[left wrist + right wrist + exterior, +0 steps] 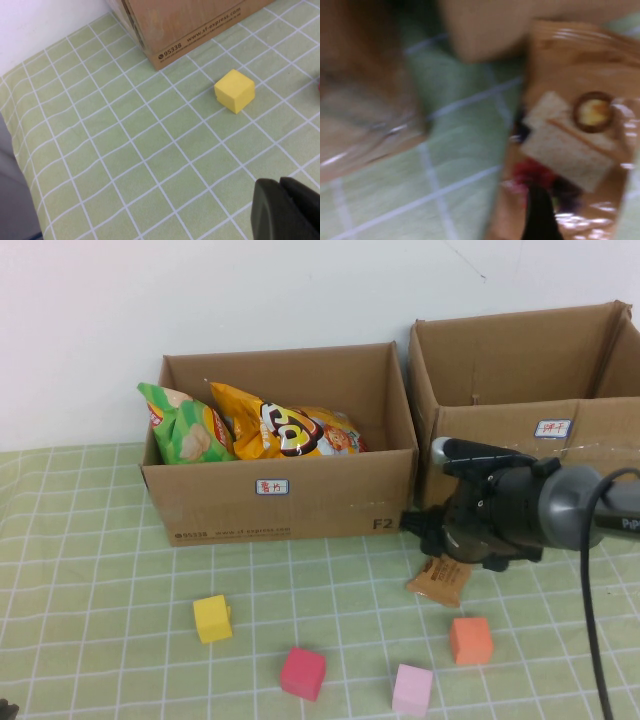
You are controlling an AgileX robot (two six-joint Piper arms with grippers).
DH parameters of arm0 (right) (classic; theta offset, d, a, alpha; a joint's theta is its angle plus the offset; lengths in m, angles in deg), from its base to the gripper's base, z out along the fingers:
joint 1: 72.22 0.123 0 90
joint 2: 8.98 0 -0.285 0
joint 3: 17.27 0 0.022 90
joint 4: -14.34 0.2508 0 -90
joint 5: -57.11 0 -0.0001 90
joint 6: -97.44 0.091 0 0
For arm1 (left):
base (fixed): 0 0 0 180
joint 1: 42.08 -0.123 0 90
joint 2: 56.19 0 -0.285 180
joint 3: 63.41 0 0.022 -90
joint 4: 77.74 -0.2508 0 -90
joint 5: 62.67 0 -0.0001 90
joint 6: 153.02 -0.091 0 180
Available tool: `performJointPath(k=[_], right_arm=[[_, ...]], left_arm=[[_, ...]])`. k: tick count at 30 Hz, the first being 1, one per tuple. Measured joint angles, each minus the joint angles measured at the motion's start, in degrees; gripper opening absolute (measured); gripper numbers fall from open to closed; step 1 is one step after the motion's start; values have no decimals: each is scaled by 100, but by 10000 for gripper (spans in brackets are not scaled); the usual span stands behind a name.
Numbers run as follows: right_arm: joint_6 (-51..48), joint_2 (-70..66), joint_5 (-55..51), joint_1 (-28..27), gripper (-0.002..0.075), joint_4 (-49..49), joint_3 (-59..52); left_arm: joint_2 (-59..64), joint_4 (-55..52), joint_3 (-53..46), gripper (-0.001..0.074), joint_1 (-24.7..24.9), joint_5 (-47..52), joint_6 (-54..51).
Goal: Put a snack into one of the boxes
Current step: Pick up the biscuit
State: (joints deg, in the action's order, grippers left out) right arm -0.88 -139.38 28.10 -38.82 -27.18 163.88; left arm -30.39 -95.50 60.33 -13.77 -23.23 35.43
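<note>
Holding my part-open right gripper over the brown snack packet just in front of the right box, near the left box carrying chip bags. My left gripper, fingers shut, is hanging near-left over the surface.

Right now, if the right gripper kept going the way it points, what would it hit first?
Likely the brown snack packet. The right gripper points mostly down, above the brown snack packet; depth is hard to judge.
</note>
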Motion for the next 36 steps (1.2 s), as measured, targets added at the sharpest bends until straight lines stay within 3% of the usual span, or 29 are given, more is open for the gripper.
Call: performJointPath(k=[5, 12, 29, 36], right_arm=[[478, 0, -457, 0, 417, -39, 0], [534, -28, -176, 0, 462, 64, 0], [534, -249, -8, 0, 465, 106, 0], [-35, -257, 150, 0, 465, 106, 0]], left_arm=[[0, 0, 0, -1, 0, 0, 0], [0, -10, 0, -1, 0, 0, 0], [0, -10, 0, -1, 0, 0, 0], [0, -10, 0, -1, 0, 0, 0]])
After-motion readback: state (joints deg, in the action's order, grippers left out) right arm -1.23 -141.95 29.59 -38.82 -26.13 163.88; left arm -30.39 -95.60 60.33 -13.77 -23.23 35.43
